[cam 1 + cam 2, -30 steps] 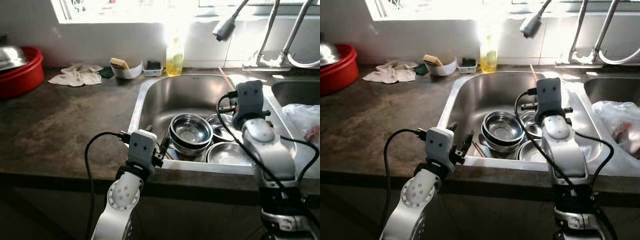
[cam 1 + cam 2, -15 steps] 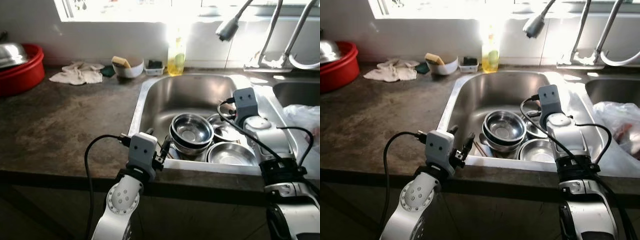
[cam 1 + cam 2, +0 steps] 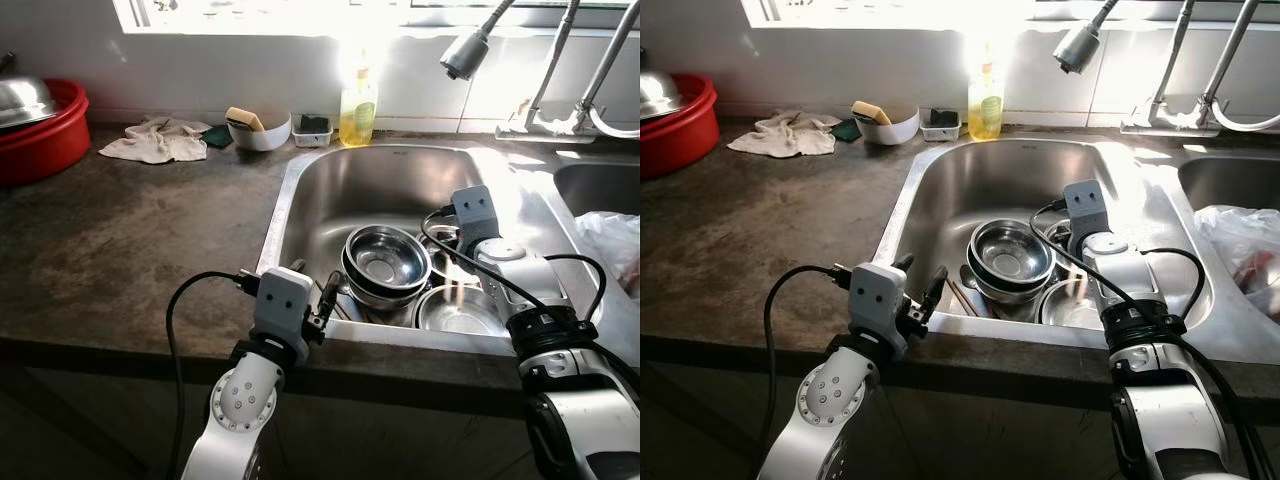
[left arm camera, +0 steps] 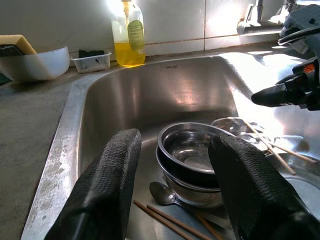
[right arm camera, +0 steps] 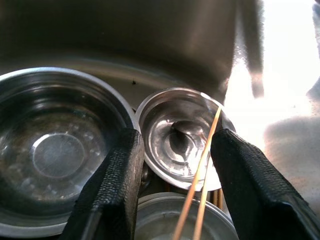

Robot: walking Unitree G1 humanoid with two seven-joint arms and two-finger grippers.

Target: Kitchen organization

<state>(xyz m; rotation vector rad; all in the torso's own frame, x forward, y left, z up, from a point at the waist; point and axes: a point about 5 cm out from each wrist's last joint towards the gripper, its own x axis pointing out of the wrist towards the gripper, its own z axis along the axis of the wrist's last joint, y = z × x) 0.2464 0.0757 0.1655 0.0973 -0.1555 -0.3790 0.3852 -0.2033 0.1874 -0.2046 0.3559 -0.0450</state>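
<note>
Stainless steel sink basin [image 3: 330,205]: right gripper [image 5: 172,165] down inside, fingers apart, empty, over small steel bowl [image 5: 175,137] with thin wooden chopsticks [image 5: 200,187]. Left gripper [image 4: 175,175] spread at near rim, empty.

- You can't read the soap bottle [image 4: 128,35] label.
- Glare washes out the window ledge.
- The red basin [image 3: 40,130] is cut off.

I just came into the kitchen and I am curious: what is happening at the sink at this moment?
The robot stands at the sink, which holds stacked steel bowls, a spoon and chopsticks. Its right gripper reaches down into the basin, fingers open above a small steel bowl. Its left gripper waits open at the sink's front edge. Neither holds anything.
</note>
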